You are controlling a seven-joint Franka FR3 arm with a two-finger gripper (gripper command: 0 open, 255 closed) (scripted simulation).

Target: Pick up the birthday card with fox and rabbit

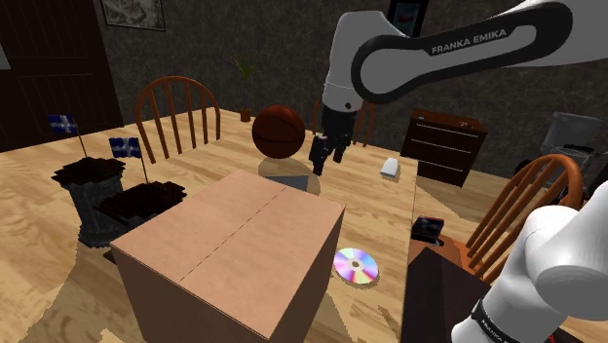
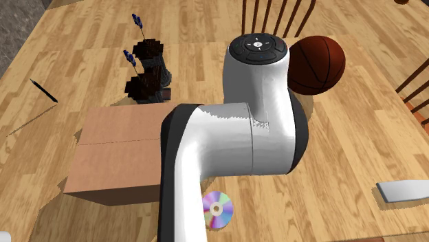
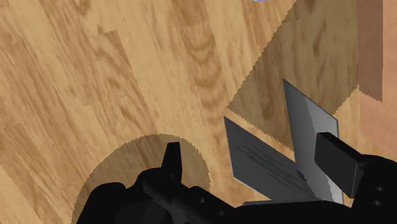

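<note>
Black jaws, nearest my wrist camera, stand wide apart over the wooden desk [image 3: 95, 70]. Between them stands the grey folded card [image 3: 270, 165], opened in a V, close to one finger [image 3: 340, 164]; I cannot tell whether they touch. At the shoulder frame's centre, the jaws hang just behind the cardboard box [image 1: 234, 248], beside the brown basketball [image 1: 279, 132]; a shiny disc [image 1: 356, 265] lies lower right of the box.

A cardboard box [image 1: 229, 253], a basketball [image 1: 279, 132] and a shiny disc [image 1: 356, 266] sit on the wooden table [image 1: 39, 195].
</note>
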